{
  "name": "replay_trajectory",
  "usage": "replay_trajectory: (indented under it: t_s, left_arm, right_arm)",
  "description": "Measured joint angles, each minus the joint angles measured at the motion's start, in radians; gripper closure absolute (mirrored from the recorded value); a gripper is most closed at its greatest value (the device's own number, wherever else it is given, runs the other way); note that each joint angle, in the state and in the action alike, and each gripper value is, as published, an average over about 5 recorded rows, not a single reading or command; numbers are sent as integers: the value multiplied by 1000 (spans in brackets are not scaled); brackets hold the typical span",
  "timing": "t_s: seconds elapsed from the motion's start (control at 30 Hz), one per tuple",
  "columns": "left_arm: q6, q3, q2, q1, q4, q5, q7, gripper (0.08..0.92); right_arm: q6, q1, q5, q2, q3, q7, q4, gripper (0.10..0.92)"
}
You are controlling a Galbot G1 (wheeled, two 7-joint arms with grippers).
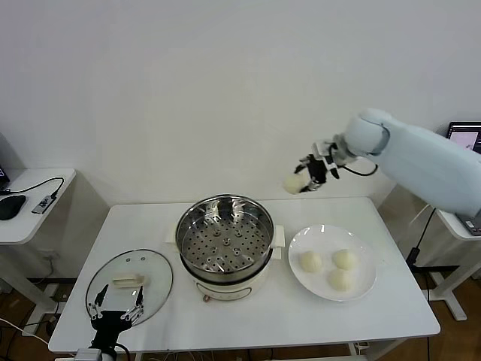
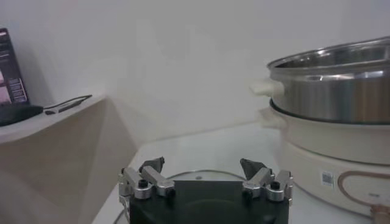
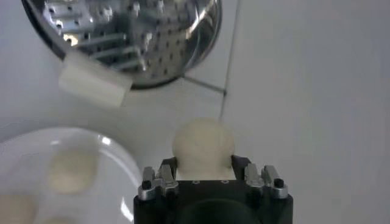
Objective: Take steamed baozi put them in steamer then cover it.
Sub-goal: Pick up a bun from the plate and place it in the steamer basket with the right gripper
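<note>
1. The right gripper [image 1: 303, 180] hangs in the air above the far edge of the table [image 1: 248, 316], behind and between the steamer [image 1: 225, 244] and the plate [image 1: 333, 262]. Its fingers are clamped on one steamed baozi [image 1: 293, 183].
2. In the right wrist view the held bun [image 3: 203, 143] sits pinched between the two fingers, bulging out beyond the right gripper [image 3: 204, 165], with the steamer's perforated tray [image 3: 131, 36] and the plate rim [image 3: 122, 159] below.
3. Three more baozi lie on the plate: one on its left [image 1: 310, 261], one toward the back [image 1: 344, 259], one nearer the front [image 1: 340, 280].
4. The steamer stands uncovered at the middle of the table, its tray bare.
5. The glass lid [image 1: 129, 286] lies flat on the table left of the steamer.
6. The left gripper [image 1: 116, 310] hovers above the lid's near edge, its fingers spread wide apart and holding nothing; the left wrist view shows the same gap between its fingertips [image 2: 152, 165].
</note>
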Motion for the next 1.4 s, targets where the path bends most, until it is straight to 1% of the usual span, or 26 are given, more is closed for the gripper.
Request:
replay_trajectory:
  t_s: [0.23, 0.47, 0.7, 0.97, 1.27, 1.4]
  left_arm:
    - [-9, -16, 6, 11, -5, -11, 0, 177]
    - [-15, -30, -1, 19, -9, -16, 2, 177]
    - [-16, -31, -12, 13, -10, -18, 3, 177]
    - [-17, -34, -21, 11, -8, -18, 1, 177]
    - [-20, -36, -24, 10, -6, -18, 1, 177]
    - [-20, -34, -27, 10, -6, -17, 1, 177]
  right_arm:
    - [142, 7, -38, 144, -65, 17, -56, 457]
    - [291, -11, -148, 253, -112, 28, -127, 454]
    - [404, -42, -267, 329, -126, 53, -187, 457]
    - [499, -92, -384, 406, -117, 84, -266, 451]
    - [568, -142, -482, 461, -100, 113, -338, 448]
    - [589, -151, -520, 468, -91, 125, -363, 391]
